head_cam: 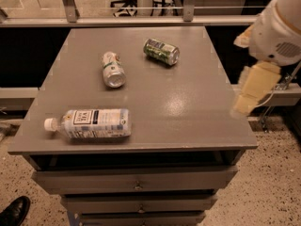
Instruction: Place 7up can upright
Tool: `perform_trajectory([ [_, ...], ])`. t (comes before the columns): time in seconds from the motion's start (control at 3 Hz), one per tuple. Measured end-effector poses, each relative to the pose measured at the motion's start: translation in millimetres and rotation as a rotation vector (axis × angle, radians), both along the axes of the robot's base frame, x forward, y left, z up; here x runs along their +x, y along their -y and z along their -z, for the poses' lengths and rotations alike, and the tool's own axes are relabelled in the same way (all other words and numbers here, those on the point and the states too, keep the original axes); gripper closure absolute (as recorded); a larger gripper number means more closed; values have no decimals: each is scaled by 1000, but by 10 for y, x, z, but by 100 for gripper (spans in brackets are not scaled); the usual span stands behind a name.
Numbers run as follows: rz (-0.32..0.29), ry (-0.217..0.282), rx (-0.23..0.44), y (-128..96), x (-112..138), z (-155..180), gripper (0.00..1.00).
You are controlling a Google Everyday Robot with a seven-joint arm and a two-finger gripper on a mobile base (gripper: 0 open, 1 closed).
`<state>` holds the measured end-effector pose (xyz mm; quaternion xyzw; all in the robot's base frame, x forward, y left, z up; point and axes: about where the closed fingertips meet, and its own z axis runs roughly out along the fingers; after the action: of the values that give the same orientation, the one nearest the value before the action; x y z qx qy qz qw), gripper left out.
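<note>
7up can (113, 69) lies on its side on the table (188, 121), near the green can (162, 51). My gripper (247, 95) hangs beside the table's right edge (spread open).

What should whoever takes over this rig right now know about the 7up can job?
Gripper: the cream two-finger gripper is at the right edge of the grey table, well away from every object.
Task object: the pale silver-white aluminium 7up can lies on its side on the left-middle of the tabletop, untouched.
Others: the dark green can lies on its side further back. The clear plastic bottle with white cap lies on its side at the front left.
Done: nothing yet.
Left: reach across to the 7up can, grasp it, stand it upright and release it.
</note>
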<state>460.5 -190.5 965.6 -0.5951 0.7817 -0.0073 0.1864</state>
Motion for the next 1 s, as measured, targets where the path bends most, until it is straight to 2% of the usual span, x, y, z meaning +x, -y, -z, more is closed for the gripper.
perform_trajectory([
  [0.33,35,3,102,-433,434,125,0],
  [0.67,100,-4,199,-822,810,143,0],
  [1.0,186,-43,296,-1189,1131,116,0],
])
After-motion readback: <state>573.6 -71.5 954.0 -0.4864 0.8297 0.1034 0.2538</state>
